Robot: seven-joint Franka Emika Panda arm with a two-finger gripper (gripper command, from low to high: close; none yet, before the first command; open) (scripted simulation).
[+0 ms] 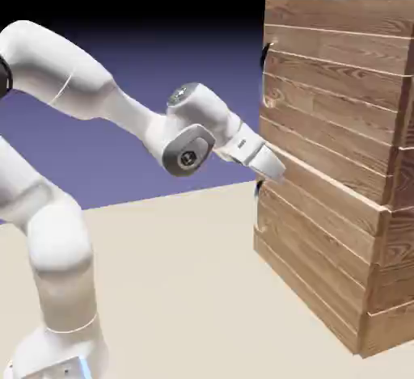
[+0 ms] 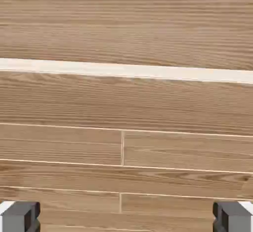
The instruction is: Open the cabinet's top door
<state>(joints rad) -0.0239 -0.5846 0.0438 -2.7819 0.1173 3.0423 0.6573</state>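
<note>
The cabinet (image 1: 323, 276) of brown wood planks stands at the right of the exterior view. Its top door (image 1: 335, 98) is shut flat, with a small dark loop handle (image 1: 264, 56) at its left edge. My gripper (image 1: 275, 167) sits close to the cabinet's front, well below that handle, near the seam between the two panels. In the hand view, wood planks (image 2: 128, 107) fill the picture, crossed by a pale band (image 2: 123, 70). The gripper (image 2: 126, 218) is open: the grey fingertips (image 2: 20, 216) stand far apart at the bottom corners with only wood showing between them.
The lower panel (image 1: 315, 248) has its own dark handle (image 1: 259, 188) just under my hand. The beige table (image 1: 178, 288) stretches in front of the cabinet. The white arm (image 1: 89, 94) comes in from the left.
</note>
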